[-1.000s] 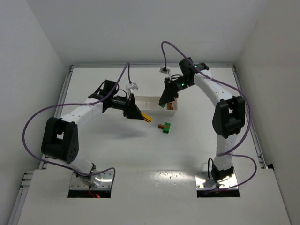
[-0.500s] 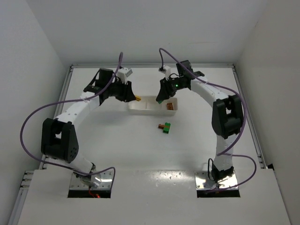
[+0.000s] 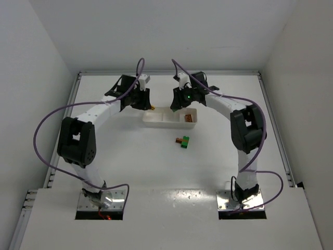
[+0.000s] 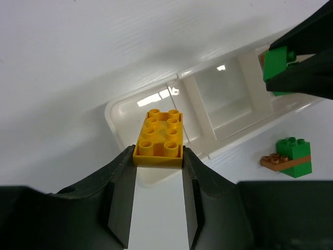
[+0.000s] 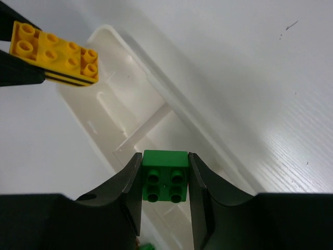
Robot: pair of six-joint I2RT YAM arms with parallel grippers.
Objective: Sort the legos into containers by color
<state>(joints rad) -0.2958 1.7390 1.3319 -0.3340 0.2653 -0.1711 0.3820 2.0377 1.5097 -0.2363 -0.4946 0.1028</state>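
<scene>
L gripper (image 4: 157, 156) clamped on yellow-orange 2x4 brick (image 4: 158, 133) above white tray (image 4: 218, 99) end compartment; R gripper (image 5: 165, 172) clamped on green 2x2 brick (image 5: 165, 183), also over tray.

A white table (image 3: 156, 172) (glossy) sits between plain white walls (image 3: 156, 36).

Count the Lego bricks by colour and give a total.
yellow brick: 1
green: 3, gripped green, two table greens
brown: 2, tray brown, table brown
Total: 6
Hidden pieces are possible.
</scene>
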